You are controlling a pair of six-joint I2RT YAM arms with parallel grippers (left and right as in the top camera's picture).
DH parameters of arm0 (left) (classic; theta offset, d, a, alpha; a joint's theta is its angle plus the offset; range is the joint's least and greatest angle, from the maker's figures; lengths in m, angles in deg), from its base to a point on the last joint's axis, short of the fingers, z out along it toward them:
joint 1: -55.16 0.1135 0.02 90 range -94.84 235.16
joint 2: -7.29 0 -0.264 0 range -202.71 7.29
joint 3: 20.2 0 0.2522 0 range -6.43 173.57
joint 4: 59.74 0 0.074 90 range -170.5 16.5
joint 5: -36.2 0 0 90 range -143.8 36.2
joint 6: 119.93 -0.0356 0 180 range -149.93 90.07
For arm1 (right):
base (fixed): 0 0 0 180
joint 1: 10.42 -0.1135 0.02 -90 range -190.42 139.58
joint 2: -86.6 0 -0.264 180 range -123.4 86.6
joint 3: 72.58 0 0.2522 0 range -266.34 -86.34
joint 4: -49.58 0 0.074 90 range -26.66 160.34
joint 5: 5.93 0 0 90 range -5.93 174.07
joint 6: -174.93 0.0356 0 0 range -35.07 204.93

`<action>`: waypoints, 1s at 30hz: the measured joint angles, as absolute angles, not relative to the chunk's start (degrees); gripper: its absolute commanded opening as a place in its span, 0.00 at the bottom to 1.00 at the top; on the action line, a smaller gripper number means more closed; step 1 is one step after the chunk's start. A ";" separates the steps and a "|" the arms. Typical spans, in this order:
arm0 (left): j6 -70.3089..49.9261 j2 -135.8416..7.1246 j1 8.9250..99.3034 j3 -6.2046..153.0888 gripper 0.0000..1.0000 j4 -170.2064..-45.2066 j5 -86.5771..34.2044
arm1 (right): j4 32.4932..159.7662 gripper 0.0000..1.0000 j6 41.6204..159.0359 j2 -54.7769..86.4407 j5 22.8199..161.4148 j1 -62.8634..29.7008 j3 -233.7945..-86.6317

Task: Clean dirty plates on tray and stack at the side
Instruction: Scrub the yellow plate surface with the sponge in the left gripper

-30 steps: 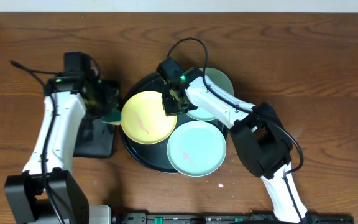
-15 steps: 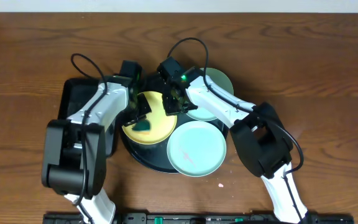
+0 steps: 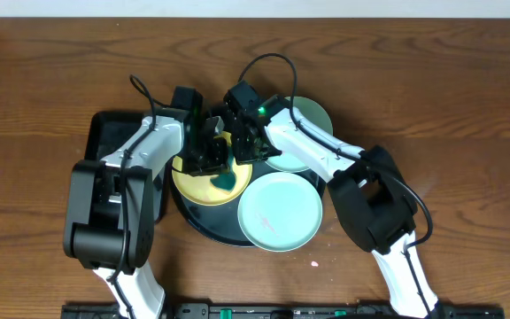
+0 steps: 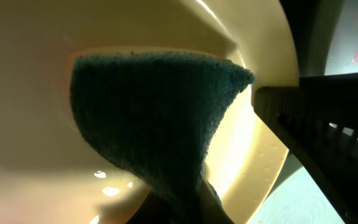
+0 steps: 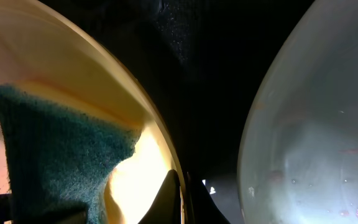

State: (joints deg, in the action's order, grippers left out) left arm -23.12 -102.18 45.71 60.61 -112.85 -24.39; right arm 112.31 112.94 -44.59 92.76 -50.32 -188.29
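Note:
The pale yellow plate (image 3: 195,183) lies at the left of the round black tray (image 3: 209,232). My left gripper (image 3: 214,162) is shut on a green sponge (image 3: 226,182) and presses it onto the yellow plate; the sponge (image 4: 148,124) fills the left wrist view over the plate (image 4: 30,93). My right gripper (image 3: 243,147) is shut on the yellow plate's right rim (image 5: 160,134), one finger on each side. One mint-green plate (image 3: 280,211) lies at the tray's front right, another (image 3: 311,131) at the back right, partly under my right arm.
A rectangular black tray (image 3: 113,133) stands left of the round tray, partly under my left arm. Bare wood tabletop (image 3: 467,106) lies to the right. Pink streaks show on the mint plate (image 5: 328,124) beside my right gripper.
My left arm has swung from the rectangular tray to the yellow plate with the sponge, then slid the sponge toward the plate's right side. My right gripper has kept hold of the rim.

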 measured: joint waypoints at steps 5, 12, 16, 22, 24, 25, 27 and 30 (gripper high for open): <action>-10.57 -102.09 45.25 62.49 0.07 -117.03 -35.69 | 112.29 0.01 112.94 -44.59 92.76 -50.32 -188.29; 0.22 -101.79 45.29 64.44 0.07 -121.71 -54.38 | 112.29 0.01 112.94 -44.59 92.76 -50.32 -188.29; -4.28 -101.79 45.38 64.42 0.07 -119.19 -53.46 | 112.29 0.01 112.94 -44.59 92.65 -50.32 -188.29; -19.71 -101.79 46.04 64.42 0.08 -111.30 -41.18 | 112.29 0.01 112.98 -44.59 92.63 -50.32 -188.29; -22.86 -101.79 45.71 64.42 0.07 -111.59 -37.27 | 112.29 0.01 113.01 -44.59 92.63 -50.32 -188.29; -23.38 -101.79 45.67 64.42 0.07 -111.94 -36.66 | 112.29 0.01 112.98 -44.59 92.63 -50.32 -188.29; -24.76 -101.79 45.45 64.42 0.07 -114.65 -34.84 | 112.29 0.01 112.98 -44.59 92.63 -50.32 -188.29; -25.87 -101.79 45.38 64.42 0.07 -119.39 -33.57 | 112.29 0.01 112.98 -44.59 92.63 -50.32 -188.29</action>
